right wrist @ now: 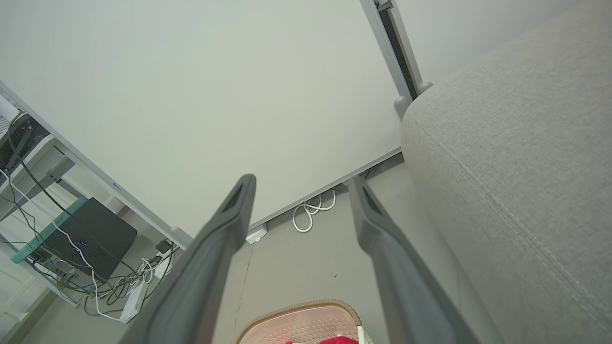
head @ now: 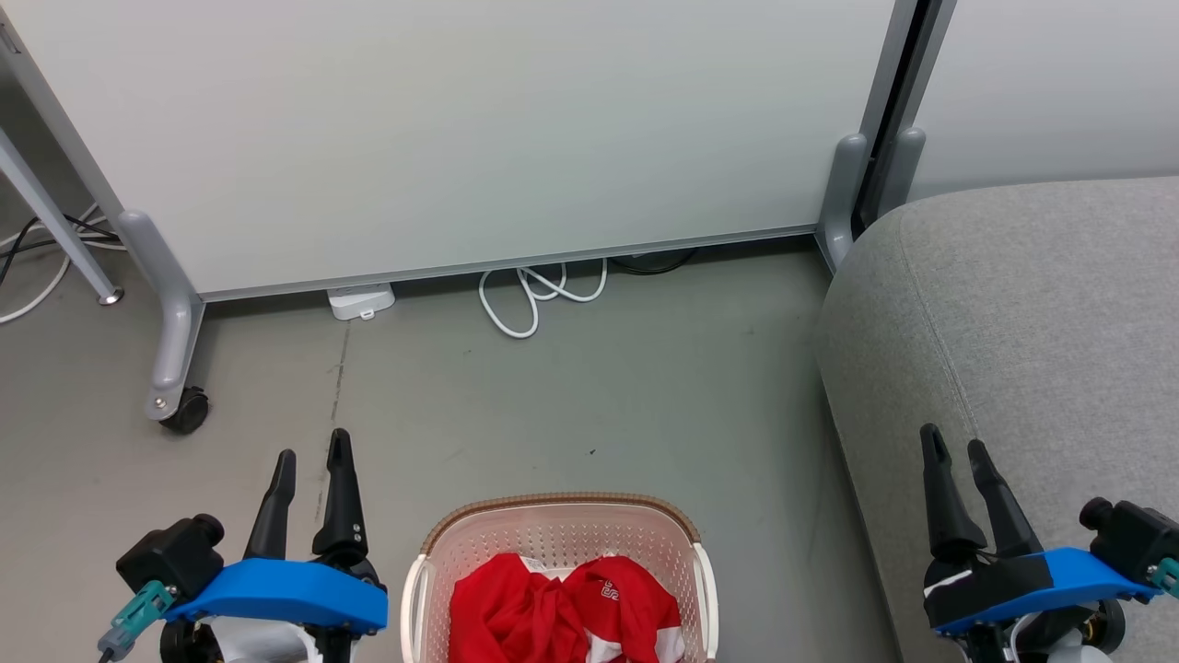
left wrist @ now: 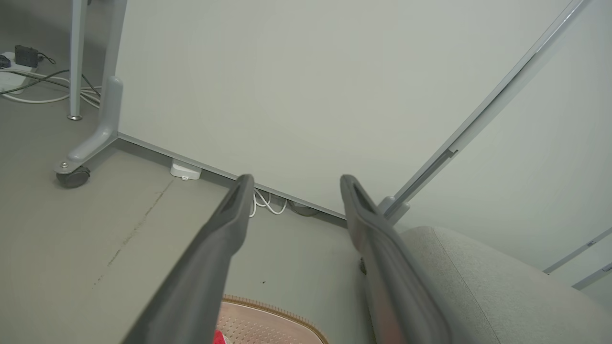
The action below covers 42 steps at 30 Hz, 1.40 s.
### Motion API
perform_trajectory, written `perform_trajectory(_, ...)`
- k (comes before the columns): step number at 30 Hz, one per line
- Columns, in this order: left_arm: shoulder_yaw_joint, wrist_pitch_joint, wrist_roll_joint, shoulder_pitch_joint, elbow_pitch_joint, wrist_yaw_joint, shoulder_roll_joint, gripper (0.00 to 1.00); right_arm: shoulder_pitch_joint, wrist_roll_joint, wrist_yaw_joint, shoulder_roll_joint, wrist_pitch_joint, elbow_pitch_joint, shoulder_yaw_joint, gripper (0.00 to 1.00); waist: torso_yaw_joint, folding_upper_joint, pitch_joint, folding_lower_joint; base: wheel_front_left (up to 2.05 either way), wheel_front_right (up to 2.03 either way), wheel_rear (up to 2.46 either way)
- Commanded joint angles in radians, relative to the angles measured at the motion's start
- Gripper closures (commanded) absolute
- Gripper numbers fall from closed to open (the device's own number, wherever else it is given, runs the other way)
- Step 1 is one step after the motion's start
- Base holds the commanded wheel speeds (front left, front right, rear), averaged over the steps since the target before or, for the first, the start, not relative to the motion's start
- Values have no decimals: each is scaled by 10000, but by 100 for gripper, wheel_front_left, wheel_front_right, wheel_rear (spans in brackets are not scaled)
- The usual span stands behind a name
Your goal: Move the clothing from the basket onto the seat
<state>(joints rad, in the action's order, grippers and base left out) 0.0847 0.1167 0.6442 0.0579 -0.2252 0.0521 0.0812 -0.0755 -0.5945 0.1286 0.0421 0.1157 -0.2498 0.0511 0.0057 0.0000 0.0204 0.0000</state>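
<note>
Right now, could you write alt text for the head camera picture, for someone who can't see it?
Red clothing lies in a pink basket on the floor, between the robot's open left gripper and open right gripper. A grey seat stands to the right, a white panel behind.

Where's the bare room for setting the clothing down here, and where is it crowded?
The seat has a bare grey top from the panel foot down to the right pincer. The floor between the white cable and the basket is bare too. Crowded: the basket's inside, heaped with red clothing.
</note>
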Motion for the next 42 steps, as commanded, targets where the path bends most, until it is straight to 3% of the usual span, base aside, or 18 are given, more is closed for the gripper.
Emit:
perform_trajectory(1,60,80,-269,221,139,-49,80,0,-244,280,18,73,93,76,-29,0,1,0,2,0,0,0,0)
perform_trajectory(18,171,536,-1670,184,40,188,-11,0,-257,2137,22,88,547,33,-149,0,10,0,-9,0,0,0,0)
perform_trajectory(42,-3,1048,-2757,196,-300,601,-255,0,-253,3981,28,100,1062,74,-237,0,22,0,20,0,0,0,0)
